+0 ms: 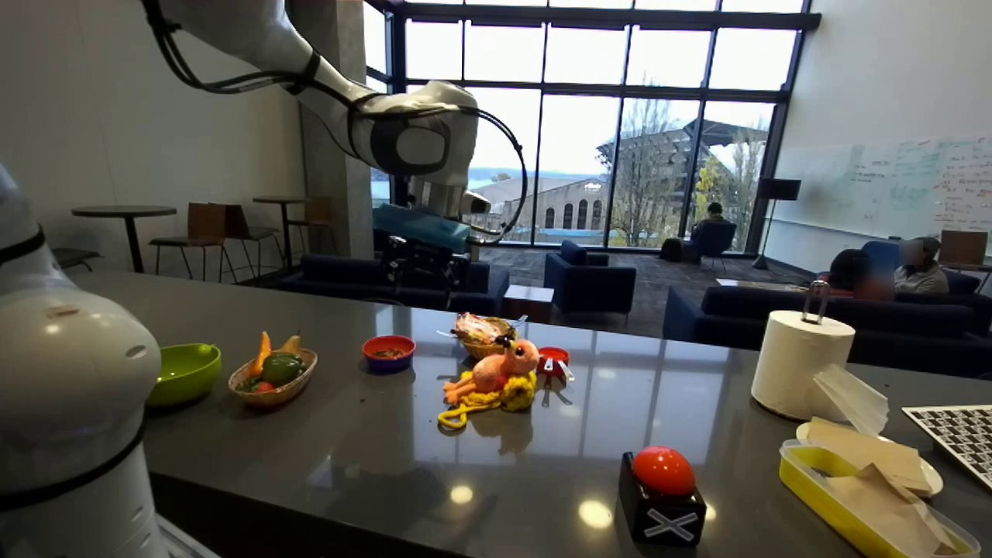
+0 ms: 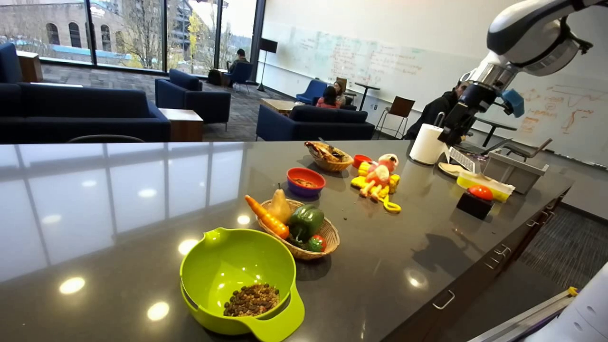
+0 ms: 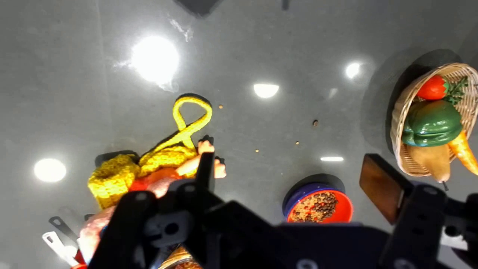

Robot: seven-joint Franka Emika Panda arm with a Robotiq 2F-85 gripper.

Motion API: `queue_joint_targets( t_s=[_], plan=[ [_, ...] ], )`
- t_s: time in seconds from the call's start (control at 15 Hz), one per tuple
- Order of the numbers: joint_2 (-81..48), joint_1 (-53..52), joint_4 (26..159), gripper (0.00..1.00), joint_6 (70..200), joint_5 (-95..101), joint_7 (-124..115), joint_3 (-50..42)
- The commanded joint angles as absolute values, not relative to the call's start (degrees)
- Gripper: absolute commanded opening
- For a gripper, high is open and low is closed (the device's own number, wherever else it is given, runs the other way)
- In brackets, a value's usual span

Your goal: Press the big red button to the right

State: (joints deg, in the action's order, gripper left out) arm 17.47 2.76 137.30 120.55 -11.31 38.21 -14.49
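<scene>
The big red button (image 1: 664, 470) is a glossy red dome on a squat black box base (image 1: 637, 504) with a grey cross on its side. It stands on the dark counter near the edge. It also shows in an exterior view (image 2: 480, 192), beside a yellow container. It is out of the wrist view. My gripper (image 1: 425, 285) is high above the counter, well apart from the button. It also shows in an exterior view (image 2: 450, 135). In the wrist view my gripper (image 3: 293, 173) has its two fingers wide apart with nothing between them.
A pink bird toy on yellow knit (image 1: 504, 372), a red-and-blue bowl (image 3: 341, 209), a vegetable basket (image 3: 399, 149) and a green bowl (image 2: 237, 242) stand on the counter. A paper towel roll (image 1: 794, 364) and yellow container (image 1: 821, 496) stand beyond the button.
</scene>
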Motion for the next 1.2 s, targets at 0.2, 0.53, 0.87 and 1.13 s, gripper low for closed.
queue_joint_targets(
  t_s=[0.2,0.53,0.87,1.13],
  plan=[
    [13.8,7.8,132.3,1.00,119.7,-10.0,42.3,-18.8],
    [11.2,11.7,127.5,1.00,119.9,-9.8,43.5,-21.7],
    [7.5,15.0,121.9,1.00,120.3,-9.0,45.3,-24.0],
    [3.0,17.2,116.9,1.00,120.4,-10.4,49.3,-25.6]
  ],
)
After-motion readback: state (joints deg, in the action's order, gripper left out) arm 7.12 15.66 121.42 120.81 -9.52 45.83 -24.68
